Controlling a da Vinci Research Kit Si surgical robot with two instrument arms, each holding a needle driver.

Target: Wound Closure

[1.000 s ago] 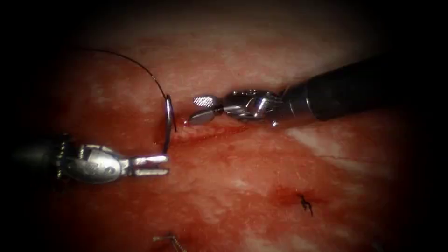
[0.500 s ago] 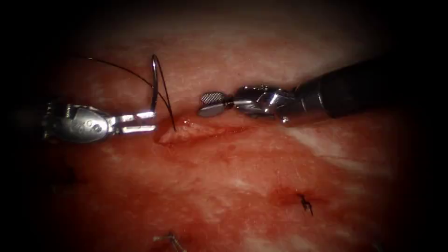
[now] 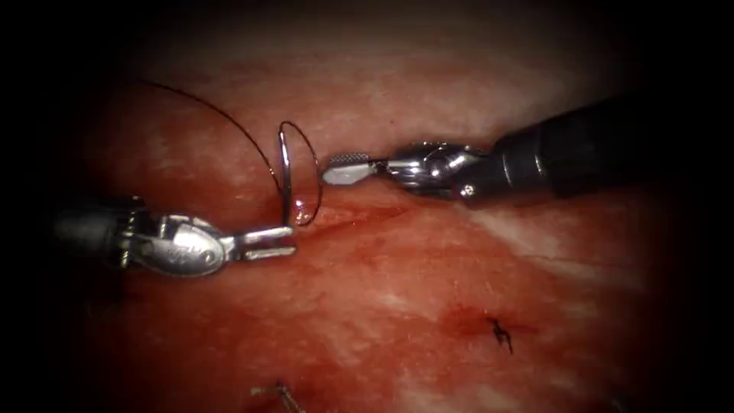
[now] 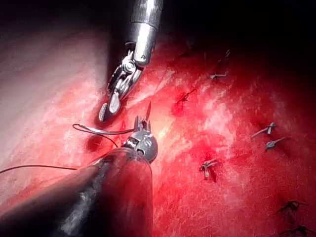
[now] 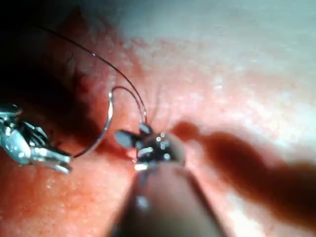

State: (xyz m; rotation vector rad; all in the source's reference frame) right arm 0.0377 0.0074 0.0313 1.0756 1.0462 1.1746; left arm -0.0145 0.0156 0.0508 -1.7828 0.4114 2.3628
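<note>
Seemingly left end effector (image 3: pixel 284 240) clenched on needle (image 3: pixel 285 172), right end effector (image 3: pixel 342 168) parted, empty; needle tip showing.

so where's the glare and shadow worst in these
Endoscope view: light falls off to dark edges; glare on the left tool, shut on the needle near one end, the needle's far end up in the air, away from the cut; the right tool glints too, open, holding nothing. Right wrist view: a broad shadow lies on the tissue.
</note>
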